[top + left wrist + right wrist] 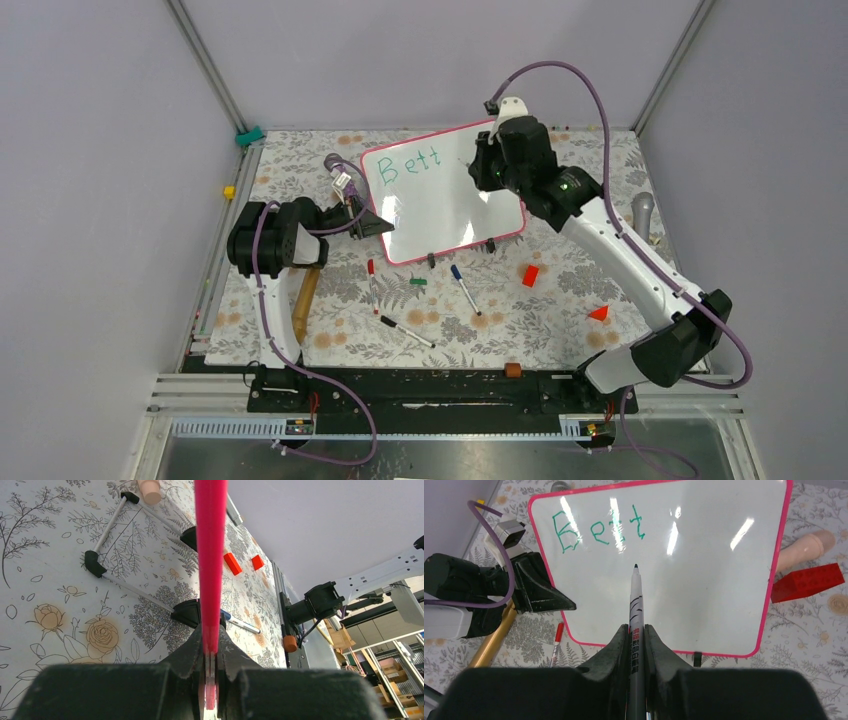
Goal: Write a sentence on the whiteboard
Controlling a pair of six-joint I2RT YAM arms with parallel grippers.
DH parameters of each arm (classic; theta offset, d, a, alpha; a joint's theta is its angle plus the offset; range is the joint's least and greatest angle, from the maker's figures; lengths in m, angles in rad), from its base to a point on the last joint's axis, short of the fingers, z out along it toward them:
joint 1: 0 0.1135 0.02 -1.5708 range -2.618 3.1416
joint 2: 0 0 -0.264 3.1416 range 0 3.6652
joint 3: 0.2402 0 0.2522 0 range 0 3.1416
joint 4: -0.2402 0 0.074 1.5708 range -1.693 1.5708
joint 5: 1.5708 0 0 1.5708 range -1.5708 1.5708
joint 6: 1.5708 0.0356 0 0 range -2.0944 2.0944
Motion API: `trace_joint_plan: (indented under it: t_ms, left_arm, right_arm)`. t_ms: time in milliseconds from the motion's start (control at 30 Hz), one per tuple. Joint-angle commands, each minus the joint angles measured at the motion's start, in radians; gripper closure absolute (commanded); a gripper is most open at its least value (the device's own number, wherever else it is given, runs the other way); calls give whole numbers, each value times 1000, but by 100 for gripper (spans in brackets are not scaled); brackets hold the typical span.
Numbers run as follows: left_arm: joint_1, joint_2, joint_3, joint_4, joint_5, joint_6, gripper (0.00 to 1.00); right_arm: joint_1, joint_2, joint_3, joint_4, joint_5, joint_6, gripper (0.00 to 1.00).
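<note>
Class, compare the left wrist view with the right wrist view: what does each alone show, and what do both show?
Only the left wrist: pale rods with black joints, and the whiteboard seen edge-on. Only the right wrist: the green letters "Bett" and the marker shut in the right pincer. Both: the whiteboard's pink frame gripped by the left pincer, the floral cloth, a red block.
</note>
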Motion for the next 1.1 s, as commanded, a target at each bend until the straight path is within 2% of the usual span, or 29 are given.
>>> trace_joint_plan:
  t_ms: [0,67,267,1067]
  left_arm:
    - [-11,42,14,-23,14,-52,100]
    - [-12,43,15,-23,13,-53,100]
    - [-12,43,18,-23,11,-55,100]
    - [-11,27,11,-22,10,-55,100]
  right_arm:
    - [-93,33,123,-46,-183,-70,100]
    - [-118,33,122,-49,-237,-83,100]
    - [-130,4,37,2,-236,-131,100]
    - [-142,145,131,48,-266,-140,100]
